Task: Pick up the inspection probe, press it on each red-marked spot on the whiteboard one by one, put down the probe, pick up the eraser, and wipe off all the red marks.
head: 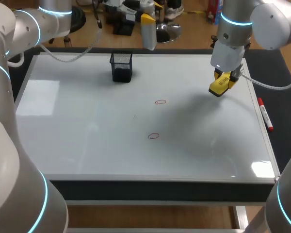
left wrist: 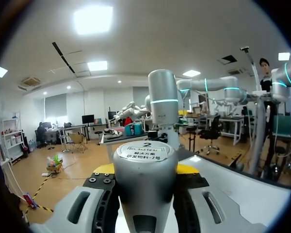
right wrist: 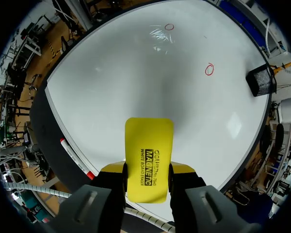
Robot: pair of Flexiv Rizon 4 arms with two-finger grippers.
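I am seeing two arms, one on each side of the whiteboard point(head: 77, 126). The right gripper point(head: 222, 85) is pinching the single yellow eraser point(head: 218, 87) between its two fingers. In the right wrist view the eraser point(right wrist: 149, 155) is sticking out ahead of the yellow tips, with both fingers pressing on its long edges. It is hanging over the right part of the board, casting a soft shadow there, and appears to be off the surface.

I am counting two red marks, both small circles near the middle of the board. One point(head: 160, 102) is lying nearer the far side and the other point(head: 153, 136) nearer the front. Both are well apart from the eraser.

The left gripper point(left wrist: 145, 169) is clamping the one inspection probe point(left wrist: 145, 184), a grey cylinder sitting between its yellow tips. In the head view it point(head: 148, 29) is hanging past the board's far edge.

One black mesh holder point(head: 121, 67) is standing on the far part of the board. One red-capped marker point(head: 265, 114) is lying along the board's right edge.
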